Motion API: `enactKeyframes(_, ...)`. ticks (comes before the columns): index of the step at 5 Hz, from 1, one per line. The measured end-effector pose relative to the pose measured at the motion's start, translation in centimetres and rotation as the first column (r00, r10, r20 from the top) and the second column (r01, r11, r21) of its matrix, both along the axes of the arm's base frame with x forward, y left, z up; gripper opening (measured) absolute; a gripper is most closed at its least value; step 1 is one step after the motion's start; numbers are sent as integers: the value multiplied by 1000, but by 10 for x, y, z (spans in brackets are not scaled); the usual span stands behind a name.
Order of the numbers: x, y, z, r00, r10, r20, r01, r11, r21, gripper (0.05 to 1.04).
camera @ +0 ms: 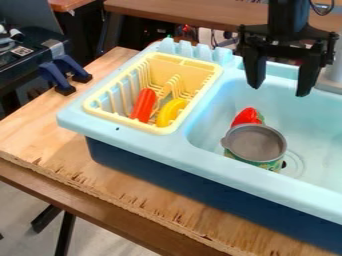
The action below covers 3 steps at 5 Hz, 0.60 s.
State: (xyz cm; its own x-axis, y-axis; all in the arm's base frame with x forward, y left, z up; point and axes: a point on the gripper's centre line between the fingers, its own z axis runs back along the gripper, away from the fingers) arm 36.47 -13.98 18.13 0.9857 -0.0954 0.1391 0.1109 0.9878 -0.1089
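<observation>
The black two-finger gripper hangs over the back part of a pale blue plastic toy sink, its two fingers spread well apart with nothing between them. Nearest to it, down in the basin, lies a glossy red toy vegetable with a bit of green at its right side. Just in front of that, nearer the camera, is a round can with a grey top and a green patterned side (whether the two touch is hard to tell from this angle). The can stands close to the round drain in the basin floor.

On the left part of the sink unit sits a pale yellow plastic dish rack with slatted sides. Inside it, an elongated orange-red toy and a curved yellow toy lie side by side. The sink's dark blue base rests on a light wooden board with a rough, splintered front edge.
</observation>
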Motion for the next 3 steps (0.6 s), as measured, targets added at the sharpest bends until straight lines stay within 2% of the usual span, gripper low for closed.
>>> enactKeyframes(1,0,1,-18,999,2,-46,-1,1000,16,1007)
enactKeyframes(2,6,8,-31,1000,19,-22,-18,999,29,1007)
enactKeyframes(3,11,19,-40,997,64,-39,-63,997,44,1007)
